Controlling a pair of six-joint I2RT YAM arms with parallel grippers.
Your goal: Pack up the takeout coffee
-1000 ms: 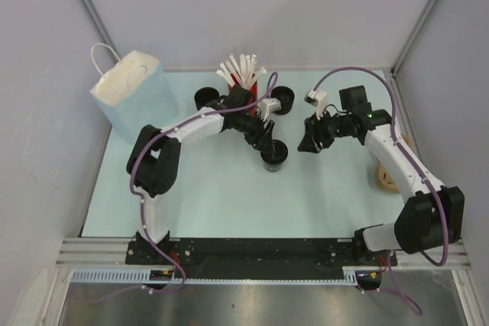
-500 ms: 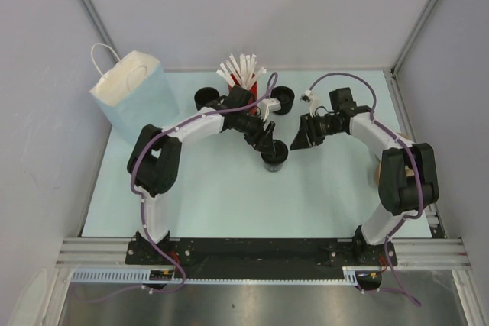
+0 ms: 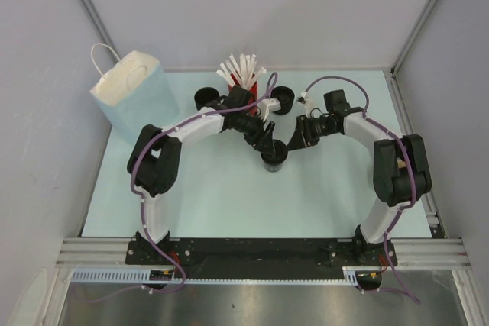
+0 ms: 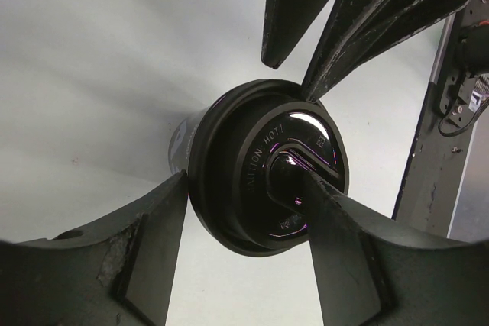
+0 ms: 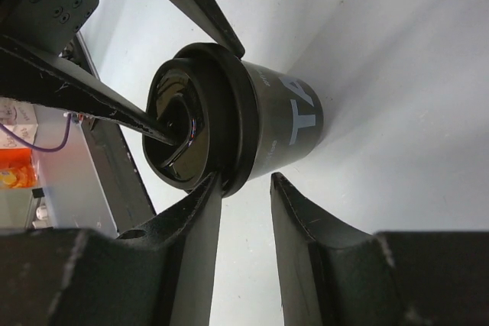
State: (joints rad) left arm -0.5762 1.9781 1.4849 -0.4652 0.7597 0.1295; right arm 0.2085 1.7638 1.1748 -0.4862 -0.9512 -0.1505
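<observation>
Between 2 close-together grippers, left gripper point(image 4: 237, 265) and right gripper point(image 5: 244, 227), the takeout coffee point(image 3: 273, 156) could tip if bumped.

Lab test cell — plain grey panel walls with aluminium corner posts point(image 3: 422, 20) at 10 and 2 o'clock, pale mint worktop point(image 3: 214, 188), two arms bolted to a black base rail point(image 3: 260, 250) at 6 o'clock — slotted metal extrusion below.

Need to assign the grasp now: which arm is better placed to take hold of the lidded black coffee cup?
Probably left. The left gripper is already over the coffee cup, one finger resting on its lid. The right gripper sits partly closed beside it, its fingers at the rim.
</observation>
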